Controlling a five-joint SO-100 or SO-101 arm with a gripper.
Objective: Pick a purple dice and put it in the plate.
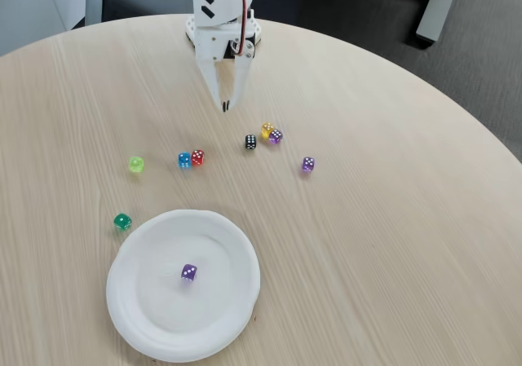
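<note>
A deep violet purple dice (188,272) lies inside the white plate (155,325), near its middle. The plate sits at the front left of the round wooden table. My gripper (226,105) hangs near the back of the table, pointing down, its white fingers together with nothing between them. It is far from the plate. Two lighter purple dice (307,165) (275,137) rest on the table to the right of the gripper.
Loose dice are scattered across the table's middle: yellow-green (136,165), green (121,221) next to the plate's rim, blue (184,160), red (197,157), black (250,142), yellow (267,129). The arm's base (222,36) stands at the far edge.
</note>
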